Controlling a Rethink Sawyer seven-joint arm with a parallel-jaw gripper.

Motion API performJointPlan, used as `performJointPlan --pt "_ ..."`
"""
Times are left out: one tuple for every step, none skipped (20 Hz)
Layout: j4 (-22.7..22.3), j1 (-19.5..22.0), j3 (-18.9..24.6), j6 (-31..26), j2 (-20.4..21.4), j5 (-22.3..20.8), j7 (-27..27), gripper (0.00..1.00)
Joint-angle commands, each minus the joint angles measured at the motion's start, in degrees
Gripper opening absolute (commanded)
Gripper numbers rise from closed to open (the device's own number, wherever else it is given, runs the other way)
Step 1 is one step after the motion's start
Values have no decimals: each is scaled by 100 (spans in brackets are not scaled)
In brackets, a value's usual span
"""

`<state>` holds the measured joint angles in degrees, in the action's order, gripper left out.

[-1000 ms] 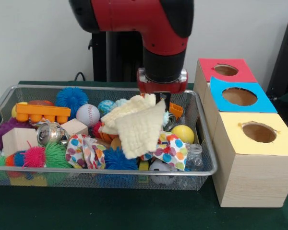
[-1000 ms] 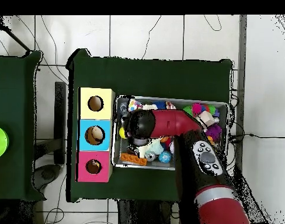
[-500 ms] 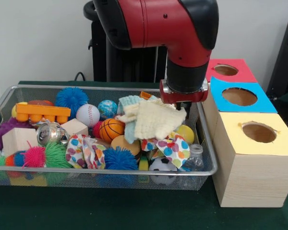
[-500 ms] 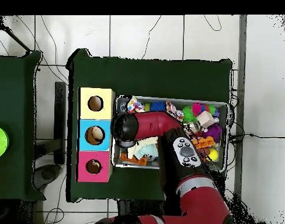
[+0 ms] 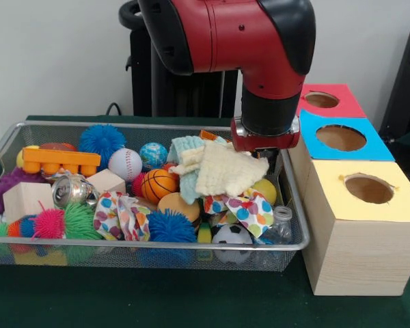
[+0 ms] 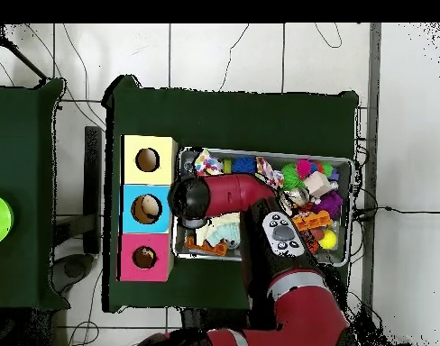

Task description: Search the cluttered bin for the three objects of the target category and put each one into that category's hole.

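Observation:
My gripper (image 5: 262, 156) hangs over the right end of the wire bin (image 5: 157, 244), shut on a cream cloth (image 5: 222, 171) that drapes to its left over the toys. A light blue cloth (image 5: 186, 147) lies bunched against it. Two polka-dot cloths (image 5: 249, 210) (image 5: 123, 215) lie near the bin's front. To the right stand three wooden boxes with holes, topped red (image 5: 348, 106), blue (image 5: 377, 147) and yellow (image 5: 396, 208). In the overhead view the arm's wrist (image 6: 187, 198) hides the gripper; the cream cloth (image 6: 210, 234) shows beside it, near the blue box (image 6: 132, 208).
The bin holds a basketball (image 5: 157, 184), baseball (image 5: 125, 164), yellow ball (image 5: 265, 190), soccer ball (image 5: 232, 236), spiky balls (image 5: 101, 140), an orange brick (image 5: 60, 160) and wooden blocks (image 5: 27, 198). The bin's right wall stands close to the boxes.
The arm swung right toward the boxes, carrying the cream cloth lower and to the right. The basketball it had covered now shows.

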<state>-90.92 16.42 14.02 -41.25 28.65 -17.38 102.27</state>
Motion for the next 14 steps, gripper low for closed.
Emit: performJointPlan --pt "-223 20 -105 466 -137 160 905 100" --pt "-234 27 -97 471 -125 168 901 100" --pt "-246 35 -90 475 -114 177 897 100" --pt "-242 41 -90 436 -87 210 906 100" --pt "-238 48 -90 398 -61 243 915 100" --pt "-260 66 -75 354 -6 284 911 100" --pt "-282 65 -68 373 47 302 918 100" --pt "-282 61 -74 372 99 305 915 100" --pt "-268 73 -71 315 172 328 892 100" --pt "-288 106 -39 263 222 370 856 100" --pt "-265 123 -22 173 275 413 822 100" --pt "-284 146 -3 114 330 455 793 100" --pt "-430 177 16 55 518 511 766 100" --pt "-464 199 26 -5 590 560 737 100"
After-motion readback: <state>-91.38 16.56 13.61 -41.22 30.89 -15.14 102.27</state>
